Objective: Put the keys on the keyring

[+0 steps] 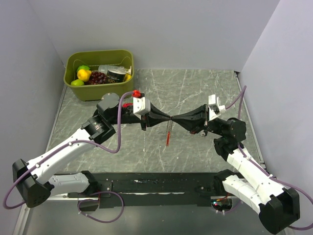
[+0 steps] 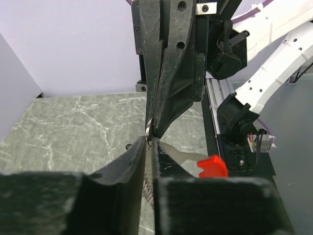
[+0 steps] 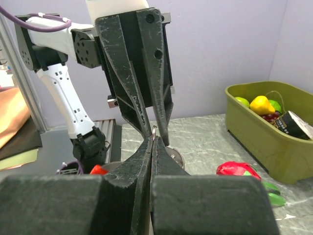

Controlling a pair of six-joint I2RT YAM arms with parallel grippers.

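Note:
My two grippers meet tip to tip above the middle of the table. The left gripper [image 1: 168, 118] [image 2: 149, 142] has its jaws drawn to a narrow slit with a silvery chain-like piece of the keyring [image 2: 148, 181] showing through it from below. The right gripper [image 1: 176, 119] [image 3: 152, 139] is shut on the keyring's small silver ring [image 3: 154, 129] [image 2: 147, 131]. The slim red fob [image 1: 168, 136] [image 2: 212, 166] hangs below the tips. A round silvery piece [image 3: 175, 157] shows under them; whether it is one of the keys I cannot tell.
An olive bin [image 1: 99, 90] [image 3: 254, 142] with toy fruit stands at the back left. A red strawberry toy [image 3: 234, 169] lies on the marbled table [image 1: 195, 93] near it. A black mat [image 1: 156, 185] lies along the near edge between the arm bases.

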